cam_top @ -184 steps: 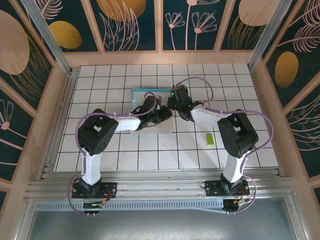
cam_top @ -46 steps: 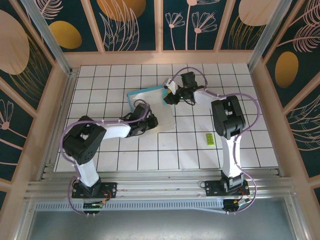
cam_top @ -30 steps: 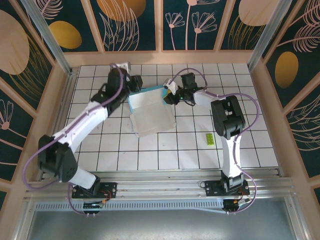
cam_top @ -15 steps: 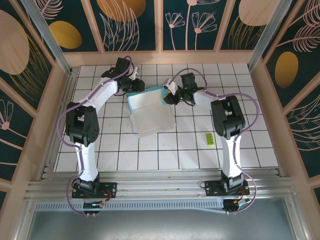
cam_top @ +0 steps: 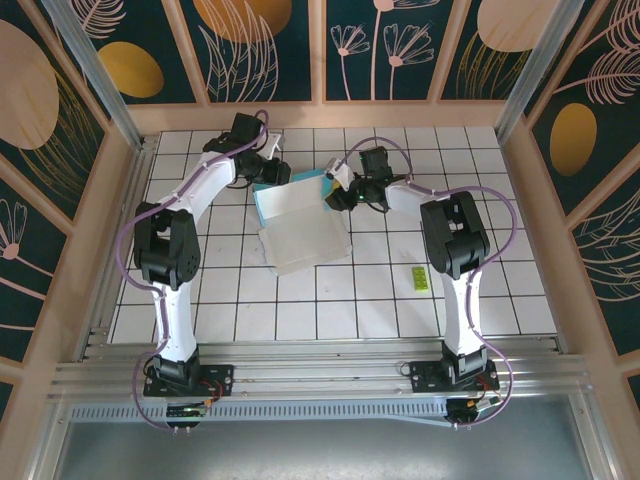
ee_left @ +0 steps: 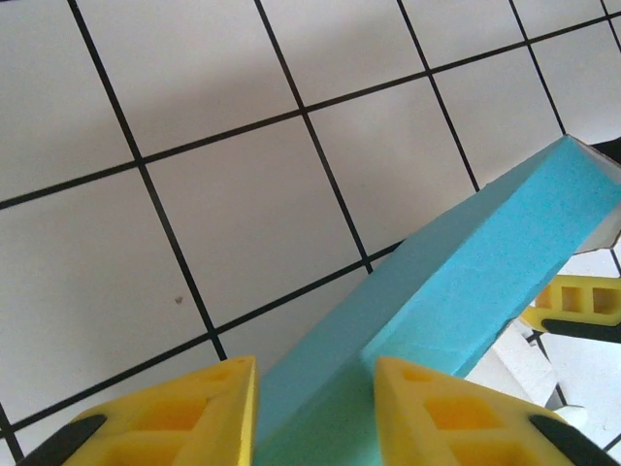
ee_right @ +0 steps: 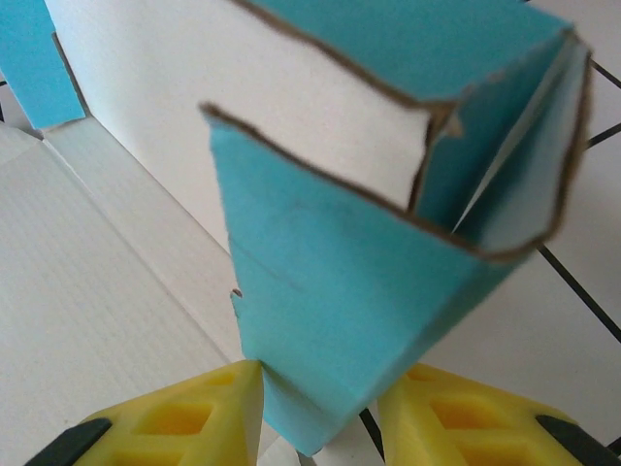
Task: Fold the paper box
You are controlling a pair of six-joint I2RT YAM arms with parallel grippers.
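The paper box point(cam_top: 300, 228) lies mid-table, white inside up, with its teal back wall point(cam_top: 290, 190) raised. My left gripper point(cam_top: 275, 174) is at the wall's back-left end. In the left wrist view its yellow fingers point(ee_left: 194, 417) straddle the teal wall point(ee_left: 485, 262), and the gripper point(ee_left: 315, 408) is closing on it. My right gripper point(cam_top: 336, 195) is at the back-right corner. In the right wrist view that gripper point(ee_right: 320, 408) is part open around the folded teal corner point(ee_right: 330, 272), whose white inner faces point(ee_right: 320, 126) stand up above it.
A small yellow-green slip point(cam_top: 420, 278) lies on the tiles to the right of the box. Wooden side walls point(cam_top: 120, 230) and a metal rail point(cam_top: 320, 375) at the near edge bound the tiled floor point(cam_top: 360, 300).
My left arm swung from the box's right side to its back-left end and is closing on the teal wall. The right gripper stayed at the back-right corner. The box turned slightly.
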